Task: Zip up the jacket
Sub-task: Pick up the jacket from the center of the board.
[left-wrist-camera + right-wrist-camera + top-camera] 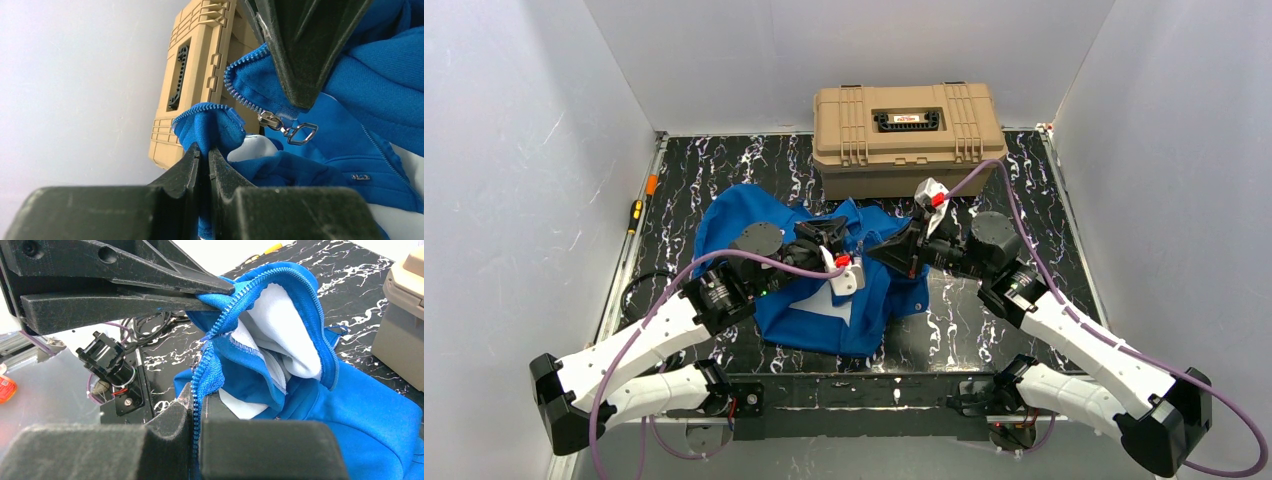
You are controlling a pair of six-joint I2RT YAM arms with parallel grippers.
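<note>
Gripping, left gripper [204, 150]: jaws pinched tight on a blue zipper edge.
Right gripper [192, 395]: jaws pinched on the facing toothed edge.
Jacket [724, 220]: bunched mid-worktop [984, 320], front unzipped, pale lining showing.
Case [904, 130]: tan, behind the Jacket.

Overhead view, wrist views close on jacket [380, 60]

The jacket [809, 322] is bright royal blue with a pale white lining [280, 325] and a silver zip pull [299, 133]. The case [904, 150] is tan with a black handle [907, 121]. The worktop [984, 320] is black, veined with white marbling. The left end effector [204, 150] and right end effector [194, 397] are black.
</note>
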